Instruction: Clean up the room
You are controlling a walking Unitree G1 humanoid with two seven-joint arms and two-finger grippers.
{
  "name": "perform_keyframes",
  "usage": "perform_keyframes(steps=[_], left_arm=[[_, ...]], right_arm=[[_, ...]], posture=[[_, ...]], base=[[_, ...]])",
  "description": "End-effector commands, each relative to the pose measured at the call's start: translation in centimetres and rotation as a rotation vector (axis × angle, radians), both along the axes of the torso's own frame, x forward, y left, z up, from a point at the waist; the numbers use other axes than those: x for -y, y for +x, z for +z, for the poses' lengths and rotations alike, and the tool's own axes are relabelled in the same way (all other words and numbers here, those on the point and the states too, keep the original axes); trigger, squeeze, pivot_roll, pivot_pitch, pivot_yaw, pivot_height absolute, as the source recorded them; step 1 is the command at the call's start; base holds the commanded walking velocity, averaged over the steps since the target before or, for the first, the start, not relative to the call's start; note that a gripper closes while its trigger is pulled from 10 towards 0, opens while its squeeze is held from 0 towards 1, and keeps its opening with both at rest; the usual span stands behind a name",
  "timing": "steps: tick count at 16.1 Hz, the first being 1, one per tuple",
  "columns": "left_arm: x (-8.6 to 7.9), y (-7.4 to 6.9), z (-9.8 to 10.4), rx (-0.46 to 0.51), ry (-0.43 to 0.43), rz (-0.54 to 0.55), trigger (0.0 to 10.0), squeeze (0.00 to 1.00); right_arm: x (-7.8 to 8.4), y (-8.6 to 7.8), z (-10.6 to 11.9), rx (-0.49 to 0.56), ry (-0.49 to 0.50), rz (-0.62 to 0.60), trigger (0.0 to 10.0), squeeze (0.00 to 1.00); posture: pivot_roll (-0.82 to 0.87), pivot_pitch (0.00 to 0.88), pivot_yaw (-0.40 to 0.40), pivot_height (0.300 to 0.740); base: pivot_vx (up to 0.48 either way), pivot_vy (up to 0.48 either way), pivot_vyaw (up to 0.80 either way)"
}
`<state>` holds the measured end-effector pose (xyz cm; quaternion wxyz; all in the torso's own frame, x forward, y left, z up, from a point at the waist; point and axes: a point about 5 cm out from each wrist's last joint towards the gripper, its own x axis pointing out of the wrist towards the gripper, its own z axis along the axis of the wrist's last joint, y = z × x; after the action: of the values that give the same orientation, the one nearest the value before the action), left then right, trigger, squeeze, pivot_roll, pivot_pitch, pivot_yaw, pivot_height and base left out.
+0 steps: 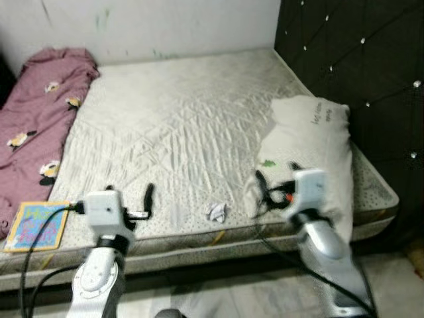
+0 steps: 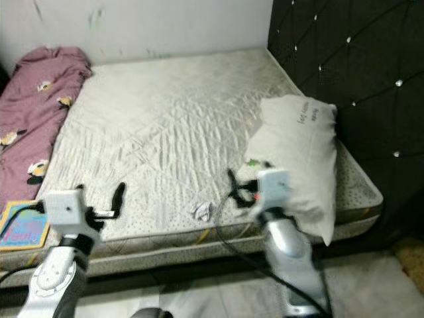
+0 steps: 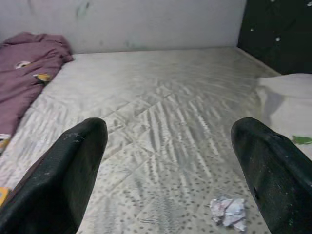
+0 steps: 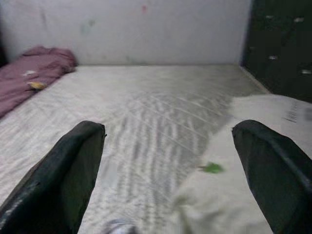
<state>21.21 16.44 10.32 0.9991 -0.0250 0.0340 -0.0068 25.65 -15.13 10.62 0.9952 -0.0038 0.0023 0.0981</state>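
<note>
A crumpled paper scrap lies on the bare quilted mattress near its front edge, between the two grippers and apart from both. The left gripper hovers over the front edge just to the scrap's left, its black fingers spread wide and holding nothing. The right gripper is just right of the scrap, fingers also wide apart and empty, with a white pillow immediately beside and beyond it; a small green bit sits on the pillow's near end. Farther left of the left gripper lie a colourful book and a maroon blanket. A dark tufted headboard stands beyond the pillow.
</note>
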Motion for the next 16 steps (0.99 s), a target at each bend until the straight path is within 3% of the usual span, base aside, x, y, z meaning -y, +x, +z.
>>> perform_keyframes(steps=[1, 12, 16], left_arm=[[-0.61, -0.1, 0.16, 0.005, 0.017, 0.013, 10.0, 0.0], [-0.5, -0.1, -0.03, -0.003, 0.018, 0.003, 10.0, 0.0], [-0.75, 0.02, -0.36, -0.023, 0.016, 0.041, 10.0, 0.0]], right_arm=[[-0.82, 0.08, 0.09, 0.002, 0.019, 0.02, 10.0, 0.0], [-1.09, 0.01, 0.21, 0.016, -0.019, 0.038, 10.0, 0.0], [-1.04, 0.05, 0.14, 0.01, -0.003, 0.029, 10.0, 0.0]], posture=[[0.04, 0.023, 0.008, 0.74], [0.04, 0.032, 0.008, 0.74], [0.04, 0.029, 0.006, 0.74]], base=[[0.251, 0.0, 0.0], [0.324, 0.0, 0.0], [0.0, 0.0, 0.57]])
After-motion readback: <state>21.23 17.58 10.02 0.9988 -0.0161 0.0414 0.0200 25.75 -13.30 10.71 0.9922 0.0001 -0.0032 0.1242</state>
